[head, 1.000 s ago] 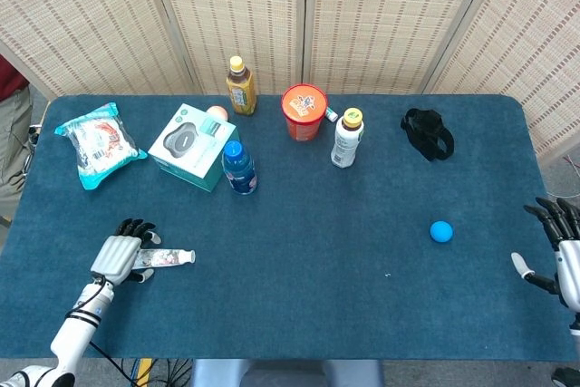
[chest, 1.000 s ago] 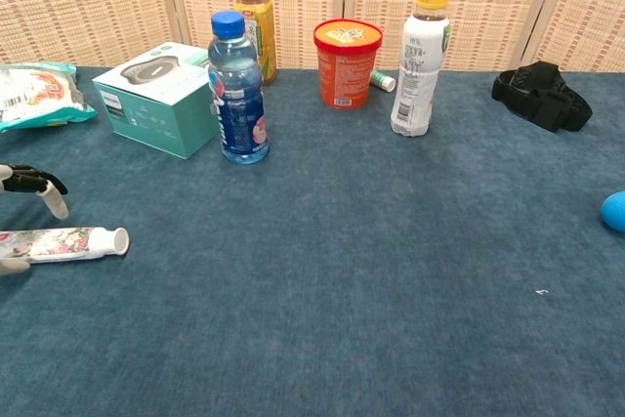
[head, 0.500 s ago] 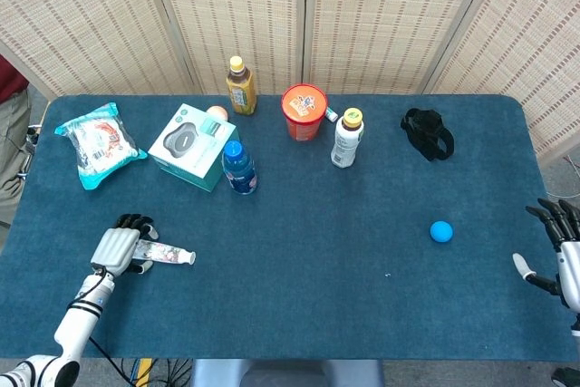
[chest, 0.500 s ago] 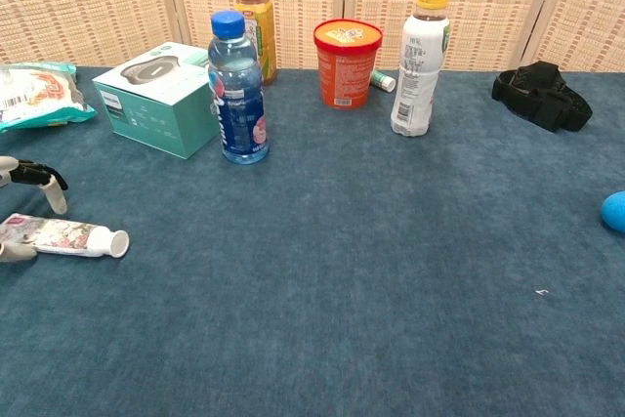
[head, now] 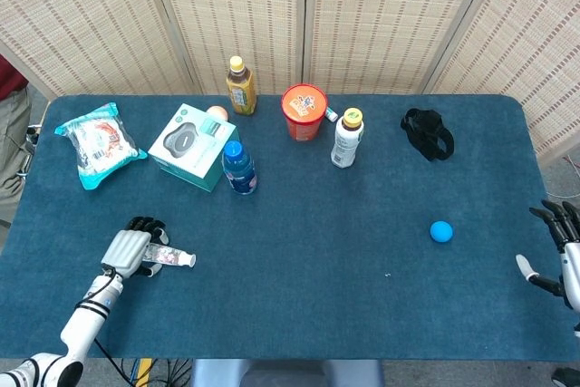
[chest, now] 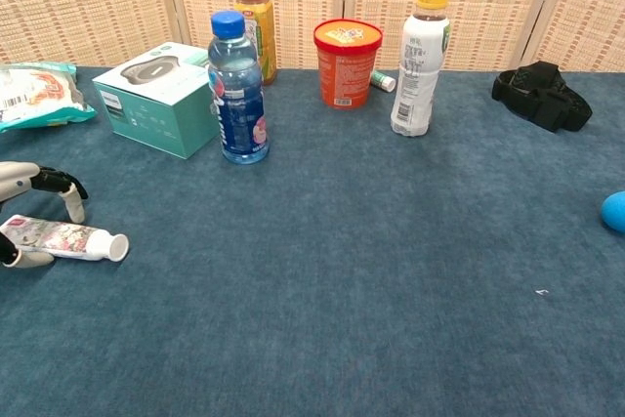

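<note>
A small white tube with a floral print lies flat on the blue table near the front left. My left hand is cupped over the tube's tail end. Its fingers arch above the tube with a gap, and the thumb lies along the tube's near side. The tube's capped end points right, out of the hand. My right hand hangs at the table's right edge, fingers spread and holding nothing. The nearest thing to it is a blue ball to its left.
Along the back stand a blue-capped water bottle, a teal box, a snack bag, a yellow tea bottle, an orange tub and a white bottle. A black strap lies back right.
My left hand has shifted a little right over the tube, and the tube has turned slightly on the table. The right hand has drifted slightly toward the table's edge.
</note>
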### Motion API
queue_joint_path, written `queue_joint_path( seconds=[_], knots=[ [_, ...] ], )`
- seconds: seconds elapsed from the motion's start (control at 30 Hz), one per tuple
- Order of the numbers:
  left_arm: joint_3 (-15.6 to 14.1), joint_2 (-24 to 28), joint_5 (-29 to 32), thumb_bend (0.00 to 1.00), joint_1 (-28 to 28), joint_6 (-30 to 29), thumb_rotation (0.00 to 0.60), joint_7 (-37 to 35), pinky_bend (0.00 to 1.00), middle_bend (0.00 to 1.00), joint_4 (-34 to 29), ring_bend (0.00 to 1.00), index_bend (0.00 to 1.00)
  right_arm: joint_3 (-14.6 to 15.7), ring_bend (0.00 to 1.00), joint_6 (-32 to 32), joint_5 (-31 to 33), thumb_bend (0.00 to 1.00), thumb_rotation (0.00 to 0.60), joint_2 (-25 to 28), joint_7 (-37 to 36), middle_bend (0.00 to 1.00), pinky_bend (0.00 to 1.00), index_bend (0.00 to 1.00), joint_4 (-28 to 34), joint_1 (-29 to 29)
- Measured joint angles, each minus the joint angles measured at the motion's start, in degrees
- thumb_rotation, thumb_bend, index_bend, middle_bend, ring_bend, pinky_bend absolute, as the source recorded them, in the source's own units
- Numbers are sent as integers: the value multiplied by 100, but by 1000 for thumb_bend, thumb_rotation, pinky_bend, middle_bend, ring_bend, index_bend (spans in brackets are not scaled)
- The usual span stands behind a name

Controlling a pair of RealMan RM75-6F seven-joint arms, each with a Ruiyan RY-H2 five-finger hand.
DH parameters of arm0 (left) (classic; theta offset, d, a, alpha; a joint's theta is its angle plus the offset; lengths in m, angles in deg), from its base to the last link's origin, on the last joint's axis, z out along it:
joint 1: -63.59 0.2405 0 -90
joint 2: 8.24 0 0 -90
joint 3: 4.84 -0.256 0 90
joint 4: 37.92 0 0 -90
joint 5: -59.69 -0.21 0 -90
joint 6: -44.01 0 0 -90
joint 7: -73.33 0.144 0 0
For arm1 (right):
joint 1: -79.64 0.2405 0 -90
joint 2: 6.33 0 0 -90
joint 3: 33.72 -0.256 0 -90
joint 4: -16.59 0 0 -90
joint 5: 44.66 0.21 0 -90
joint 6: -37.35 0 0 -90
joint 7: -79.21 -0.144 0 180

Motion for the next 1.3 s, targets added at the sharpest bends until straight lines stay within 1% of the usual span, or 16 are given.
queue_joint_path(
  seconds=[0.13, 0.27, 0.47, 0.7, 0.87, 1.03, 1.17, 1.3],
  knots=[
    [11, -13, -20, 292, -22, -6, 600, -82, 81, 290, 41, 192, 436, -1, 12, 1, 6, 200, 600, 0, -12, 134, 90, 208, -7, -9],
    [-4, -6, -23, 315, -43, 31, 600, -116, 87, 330, 67, 226, 454, -3, 12, 3, 2, 199, 600, -1, -15, 133, 90, 208, -8, -11],
    [-9, -6, -71, 327, -48, 2, 600, -255, 143, 416, 118, 299, 490, -6, 12, -18, -4, 199, 600, 3, 14, 133, 90, 208, 12, 0],
    [-32, 43, -101, 332, -63, 53, 600, -435, 191, 468, 136, 351, 509, -5, 12, 8, -8, 199, 600, 5, 30, 133, 90, 208, 37, -17],
    [11, 40, -188, 332, -43, -127, 600, -645, 251, 518, 158, 397, 546, -19, 12, 54, -42, 200, 600, 20, 36, 133, 90, 208, 66, -23],
    [80, 84, -353, 332, -25, -377, 600, -1007, 284, 541, 157, 414, 566, -33, 12, 44, -125, 199, 600, 58, 54, 133, 90, 208, 106, 21],
    [134, 190, -566, 332, -17, -655, 600, -1250, 314, 568, 86, 436, 584, -33, 12, -27, -277, 167, 600, 122, 48, 133, 90, 208, 189, 116],
    [167, 355, -796, 332, -28, -888, 600, -1418, 348, 591, -105, 454, 601, -70, 12, -78, -472, 167, 600, 200, 85, 142, 90, 208, 298, 262]
  ],
)
